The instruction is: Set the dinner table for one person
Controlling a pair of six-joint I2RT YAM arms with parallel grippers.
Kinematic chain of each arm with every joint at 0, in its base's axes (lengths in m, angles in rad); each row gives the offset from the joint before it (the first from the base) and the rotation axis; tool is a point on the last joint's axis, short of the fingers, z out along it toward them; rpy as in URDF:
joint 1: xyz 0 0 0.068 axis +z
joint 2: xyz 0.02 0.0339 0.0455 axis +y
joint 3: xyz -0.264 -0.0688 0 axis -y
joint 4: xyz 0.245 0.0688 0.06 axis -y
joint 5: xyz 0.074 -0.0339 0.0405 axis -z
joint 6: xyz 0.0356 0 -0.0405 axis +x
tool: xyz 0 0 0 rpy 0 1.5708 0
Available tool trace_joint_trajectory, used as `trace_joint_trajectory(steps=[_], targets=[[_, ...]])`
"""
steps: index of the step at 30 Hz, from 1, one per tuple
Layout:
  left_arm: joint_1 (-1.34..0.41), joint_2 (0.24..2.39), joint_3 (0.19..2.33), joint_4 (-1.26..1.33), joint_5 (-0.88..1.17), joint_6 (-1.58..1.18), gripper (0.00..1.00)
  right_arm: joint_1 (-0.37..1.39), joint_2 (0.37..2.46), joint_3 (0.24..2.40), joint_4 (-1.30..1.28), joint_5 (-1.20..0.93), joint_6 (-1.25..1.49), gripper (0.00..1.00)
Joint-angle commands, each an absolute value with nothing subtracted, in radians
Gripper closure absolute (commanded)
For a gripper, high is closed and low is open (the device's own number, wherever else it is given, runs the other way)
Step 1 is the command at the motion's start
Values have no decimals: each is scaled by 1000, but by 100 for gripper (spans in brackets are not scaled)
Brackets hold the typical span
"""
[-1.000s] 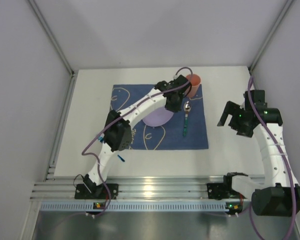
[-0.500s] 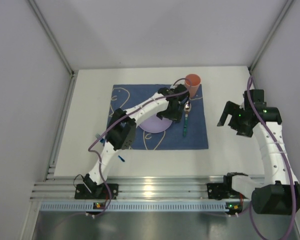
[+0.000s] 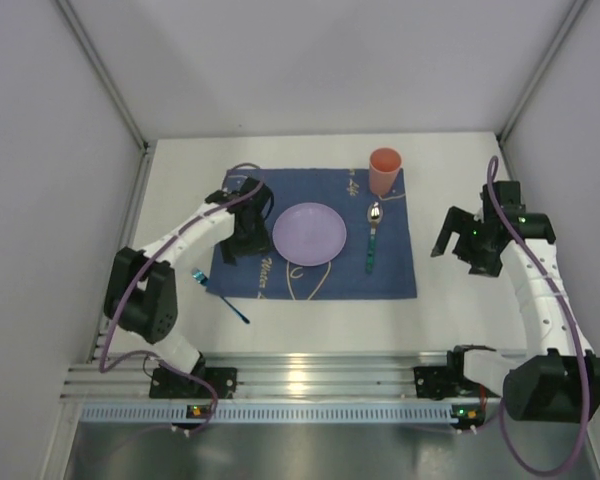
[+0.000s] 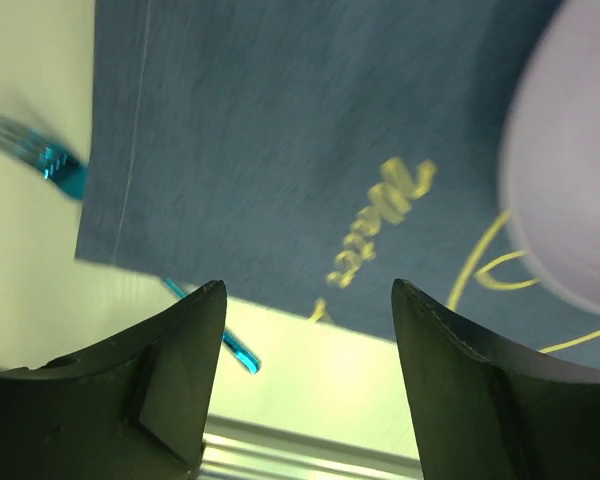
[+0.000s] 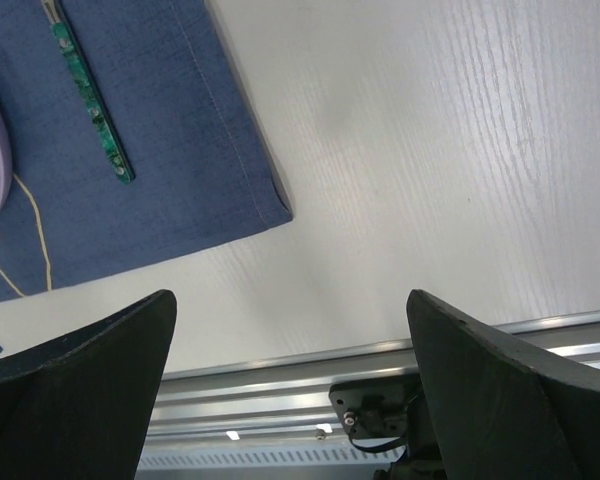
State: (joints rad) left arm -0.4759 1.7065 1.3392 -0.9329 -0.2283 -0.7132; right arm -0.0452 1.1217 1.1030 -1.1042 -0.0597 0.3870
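I see the left gripper point(image 4: 310, 300) spread, empty, over the blue cloth point(image 4: 280, 150) left of centre; right gripper point(image 5: 290, 298) wide apart at right.

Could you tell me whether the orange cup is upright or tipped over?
Upright: the orange cup shows its round open rim from above, on the blue cloth.

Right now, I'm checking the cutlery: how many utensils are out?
2. A spoon lies on the cloth, right of the plate. A fork lies at the cloth's near left corner, its middle under the cloth. None seems hidden.
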Motion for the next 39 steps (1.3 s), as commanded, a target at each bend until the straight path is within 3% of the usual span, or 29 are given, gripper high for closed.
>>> trace_joint_trajectory(steps=[1,10,20,26,35,37,39], targets=[[-492,1580,1163,-873,-218,-796,28,-60,1143,1106,-1045,-80,387,0],[-437,1364,770,-787,-161,-896,31,-60,1186,1147,-1048,-80,357,0],[-347,1319,646,-666,-146,-879,32,-49,1193,1147,-1060,-89,342,0],[-272,1361,615,-644,-222,-882,54,-31,1192,1140,-1066,-84,339,0],[-198,1377,574,-615,-276,-916,70,-20,1203,1141,-1075,-75,337,0],[-183,1423,597,-640,-304,-927,81,-17,1206,1140,-1075,-81,337,0],[-176,1472,612,-646,-317,-923,84,-14,1212,1140,-1078,-87,337,0]])
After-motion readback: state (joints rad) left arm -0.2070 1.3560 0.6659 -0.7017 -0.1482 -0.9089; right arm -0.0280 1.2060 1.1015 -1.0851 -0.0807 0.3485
